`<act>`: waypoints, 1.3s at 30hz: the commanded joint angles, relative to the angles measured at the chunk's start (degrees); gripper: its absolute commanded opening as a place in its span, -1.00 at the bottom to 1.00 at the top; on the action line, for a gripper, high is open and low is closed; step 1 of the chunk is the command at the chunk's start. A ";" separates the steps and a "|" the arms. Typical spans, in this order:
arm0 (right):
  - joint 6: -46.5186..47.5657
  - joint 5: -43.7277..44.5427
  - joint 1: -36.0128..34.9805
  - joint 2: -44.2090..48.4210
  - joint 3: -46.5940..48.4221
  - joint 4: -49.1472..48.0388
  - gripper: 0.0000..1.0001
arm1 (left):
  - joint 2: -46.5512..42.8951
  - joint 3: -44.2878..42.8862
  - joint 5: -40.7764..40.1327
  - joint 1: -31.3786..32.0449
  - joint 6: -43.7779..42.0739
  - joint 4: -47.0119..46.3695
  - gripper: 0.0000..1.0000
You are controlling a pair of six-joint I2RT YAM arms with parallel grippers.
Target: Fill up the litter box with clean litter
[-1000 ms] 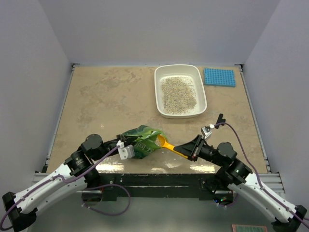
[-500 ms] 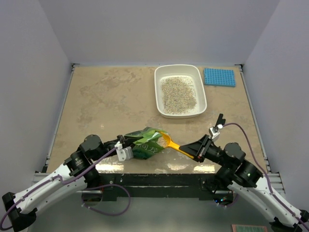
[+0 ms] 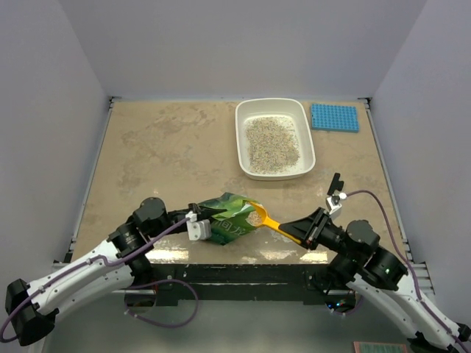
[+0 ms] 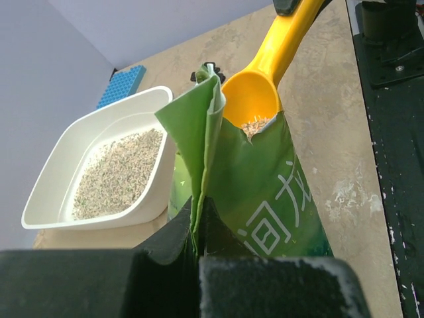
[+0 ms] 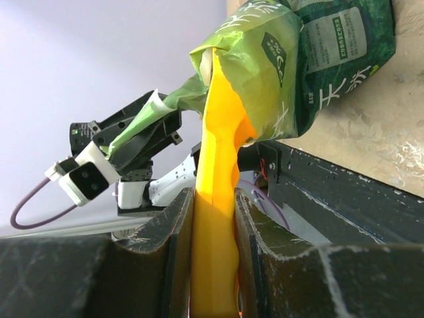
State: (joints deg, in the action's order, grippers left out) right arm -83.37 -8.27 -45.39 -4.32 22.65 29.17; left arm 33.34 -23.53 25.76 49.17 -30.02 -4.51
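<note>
Both arms had shifted rightward over the last second: the left arm (image 3: 110, 254) reached further forward, carrying the green bag (image 3: 229, 218) with it, while the right arm (image 3: 368, 257) drew back towards its own side, easing the scoop (image 3: 268, 223) outward until its bowl sat at the bag's mouth. Across the table (image 3: 162, 147), the litter box (image 3: 239, 140) lay well away at the back, just right of centre, beside the blue mat (image 3: 334, 117), and it already held a shallow bed of clean litter (image 3: 271, 142) that left bare white floor around the edges.

The left gripper (image 4: 197, 222) was pinched tight on a fold of the bag's torn top edge, holding the mouth up and open. The right gripper (image 5: 213, 205) had its jaws clamped on either side of the scoop's orange-yellow handle.

The step in hand looked like lifting a loaded scoop out of the bag. To do it well, the bowl would need to stay level as it cleared the torn lip, the bag would have to be held steady rather than dragged along, and the carry to the box should be slow enough to spill nothing.

A small heap of granules showed in the bowl, just inside the bag's opening; that heap lay a handle's length ahead of the right jaws and just beyond the left ones.
</note>
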 commanded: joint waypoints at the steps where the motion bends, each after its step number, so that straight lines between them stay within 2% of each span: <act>1: -0.91 3.00 -0.14 3.52 0.99 2.38 -1.00 | 3.92 -2.14 -0.35 1.19 1.19 -1.20 -1.00; 6: 0.23 4.05 -0.05 3.44 3.36 6.07 -1.00 | 6.47 -2.22 -1.59 2.86 0.84 -0.85 -1.00; 13: 0.76 7.83 -0.14 5.37 7.22 16.26 -1.00 | 5.86 -1.96 -4.22 3.22 0.75 -1.37 -1.00; 22: 0.76 9.50 -0.14 5.46 10.83 19.87 -1.00 | 4.10 -1.78 -7.99 3.30 0.40 -1.73 -1.00; 27: 0.23 10.29 -0.14 5.37 11.54 19.26 -1.00 | 1.03 -0.82 -8.44 3.22 0.05 -2.78 -1.00; 39: -3.90 6.96 -0.14 5.46 9.34 10.56 -1.00 | -1.96 -0.82 -8.09 3.30 -0.04 -2.69 -1.00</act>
State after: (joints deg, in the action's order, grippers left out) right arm -84.60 -2.09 -45.39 -0.62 32.08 45.15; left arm 33.32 -24.05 18.96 52.27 -29.61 -4.51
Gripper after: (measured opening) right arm 0.294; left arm 0.015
